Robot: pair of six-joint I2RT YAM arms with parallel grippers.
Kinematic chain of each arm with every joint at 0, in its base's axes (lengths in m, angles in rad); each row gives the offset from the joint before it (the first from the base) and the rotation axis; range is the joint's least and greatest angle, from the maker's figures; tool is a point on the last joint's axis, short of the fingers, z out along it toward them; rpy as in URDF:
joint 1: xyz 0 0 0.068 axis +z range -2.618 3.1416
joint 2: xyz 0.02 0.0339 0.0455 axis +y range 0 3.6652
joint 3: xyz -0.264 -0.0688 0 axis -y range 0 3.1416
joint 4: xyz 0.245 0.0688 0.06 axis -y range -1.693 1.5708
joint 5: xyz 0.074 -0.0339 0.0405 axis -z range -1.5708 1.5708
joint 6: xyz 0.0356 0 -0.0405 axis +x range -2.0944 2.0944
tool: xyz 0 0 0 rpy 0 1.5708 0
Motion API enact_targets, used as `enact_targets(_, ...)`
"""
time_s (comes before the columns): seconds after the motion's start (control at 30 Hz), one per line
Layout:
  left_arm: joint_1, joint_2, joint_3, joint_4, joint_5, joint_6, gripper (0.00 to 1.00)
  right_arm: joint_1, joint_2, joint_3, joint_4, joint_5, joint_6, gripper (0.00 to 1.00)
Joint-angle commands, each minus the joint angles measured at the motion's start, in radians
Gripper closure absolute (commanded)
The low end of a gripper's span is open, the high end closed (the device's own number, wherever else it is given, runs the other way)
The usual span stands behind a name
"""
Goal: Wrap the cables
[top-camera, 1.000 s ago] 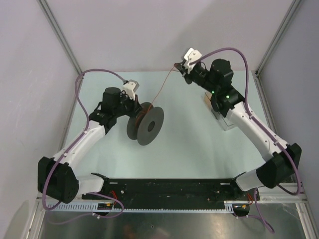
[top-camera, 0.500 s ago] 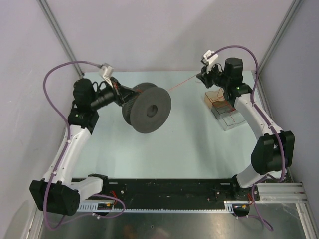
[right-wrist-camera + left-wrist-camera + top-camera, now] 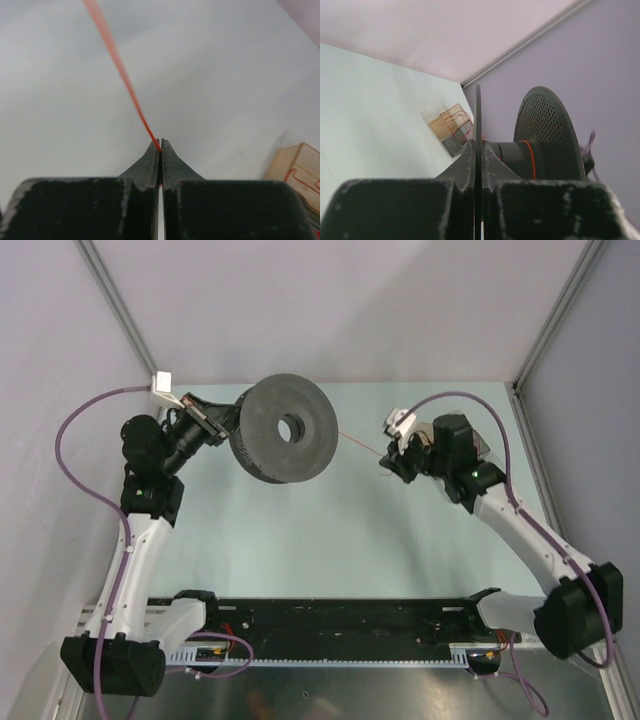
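**A hair-thin cable stretched between spool and claw**

From above, the left claw (image 3: pixel 228 421) is clenched on the rim of a dark grey spool (image 3: pixel 285 430), which it holds up over the far left part of the table (image 3: pixel 300 540). The red-orange cable (image 3: pixel 360 443) runs from the spool to the right claw (image 3: pixel 388 462), which pinches it. The line is almost straight, so I judge it is under light tension.

In the left wrist view, the left claw (image 3: pixel 478 150) grips one thin flange of the spool (image 3: pixel 547 130). A turn of cable (image 3: pixel 532 159) sits on the hub. Farther away, a small box (image 3: pixel 452 127) holds more red loops.

In the right wrist view, the right claw (image 3: pixel 160 146) is shut tight on the cable (image 3: pixel 120 65) at its very tips. The cable seems very light and soft, and probably easy to snap or to let slip. A firm pinch with the tips and a gentle pull suit it best.
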State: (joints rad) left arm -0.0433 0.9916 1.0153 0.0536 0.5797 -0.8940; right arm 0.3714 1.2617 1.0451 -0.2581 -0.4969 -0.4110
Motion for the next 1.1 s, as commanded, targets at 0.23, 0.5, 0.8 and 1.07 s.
enact_targets(0.23, -0.045, -0.022, 0.084, -0.261, -0.379, -0.214, 1.0, 0.364, -0.232, -0.12, -0.026, 0.149, -0.029, 1.0)
enact_targets(0.5, -0.051, -0.046, 0.106, -0.276, -0.384, -0.135, 1.0, 0.385, -0.288, -0.222, -0.031, 0.128, -0.055, 1.0)
enact_targets(0.8, -0.056, -0.113, 0.136, -0.204, -0.307, -0.067, 1.0, 0.393, -0.338, -0.345, 0.107, 0.123, 0.022, 1.0)
enact_targets(1.07, -0.054, -0.101, 0.135, -0.11, -0.26, -0.14, 1.0, 0.439, -0.335, -0.345, 0.148, 0.078, 0.0, 1.0)
